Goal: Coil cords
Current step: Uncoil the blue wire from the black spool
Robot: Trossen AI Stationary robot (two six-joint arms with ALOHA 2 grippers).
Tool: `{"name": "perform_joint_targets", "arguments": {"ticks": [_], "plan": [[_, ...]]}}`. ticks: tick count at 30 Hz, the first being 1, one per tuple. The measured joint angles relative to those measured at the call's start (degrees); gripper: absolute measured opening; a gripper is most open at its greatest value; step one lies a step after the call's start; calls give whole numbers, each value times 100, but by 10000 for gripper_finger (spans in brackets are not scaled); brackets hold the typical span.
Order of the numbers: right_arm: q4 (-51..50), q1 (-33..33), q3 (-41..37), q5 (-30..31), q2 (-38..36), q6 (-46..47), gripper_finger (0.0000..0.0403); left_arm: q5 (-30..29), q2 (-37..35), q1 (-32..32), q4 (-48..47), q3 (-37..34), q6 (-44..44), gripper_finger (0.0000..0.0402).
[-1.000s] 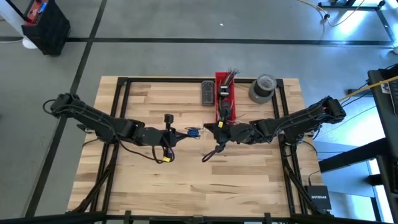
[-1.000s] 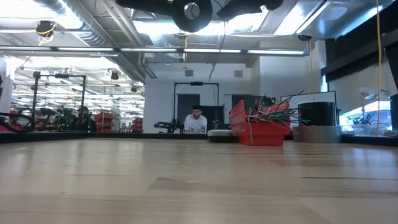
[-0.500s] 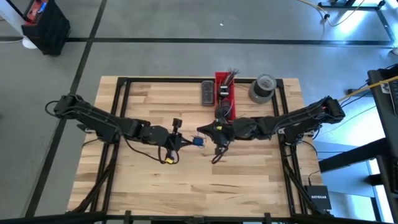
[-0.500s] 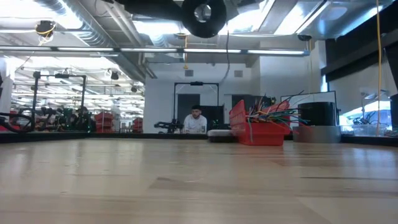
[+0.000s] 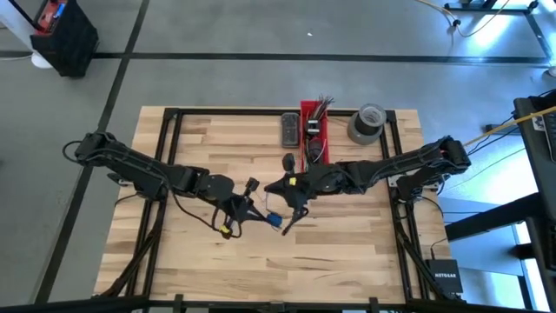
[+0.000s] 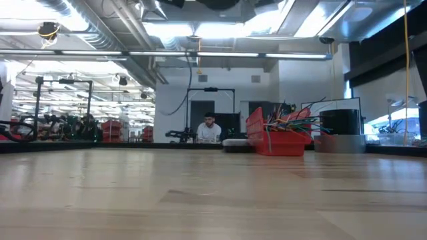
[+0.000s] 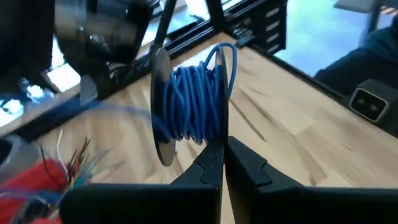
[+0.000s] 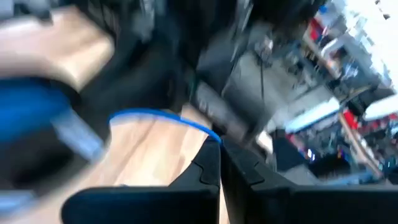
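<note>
Table (image 5: 200,130) fills the middle of the high view, with both arms meeting at its center. Left gripper (image 7: 219,163) is pinched shut on a spool of blue cord (image 7: 193,109). Right gripper (image 8: 219,155) pinches the loose end of that cord (image 8: 163,117), just beside the spool. Red bin (image 5: 313,130) and tape roll (image 5: 367,123) sit above, out of the way.

Even, bright overhead light falls on the wooden tabletop (image 5: 347,235) in the high view, with only soft, faint shadows. The low view looks into glaring ceiling light strips (image 6: 220,30); the near tabletop is soft and out of focus. The left wrist view is sharp on the blue cord (image 7: 193,106) beyond its end effector (image 7: 224,152), smeared behind. The right wrist view is heavily motion-blurred except for the gripper fingers and the cord they hold.
</note>
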Motion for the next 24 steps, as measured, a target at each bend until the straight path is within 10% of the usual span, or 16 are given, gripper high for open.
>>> {"name": "perform_joint_targets", "arguments": {"ticks": [9, 18, 24], "plan": [[-1191, -126, -13, 434, 441, 794, 6, -422, -67, -388, 444, -5, 536, 2], [-3572, 352, -14, 1634, 313, 2327, 3, -4186, -451, -1147, 126, 4, 412, 2], [-4330, 1077, 279, 2485, -79, 2824, 3, -4539, -468, -1035, -833, -3, -194, 2]]}}
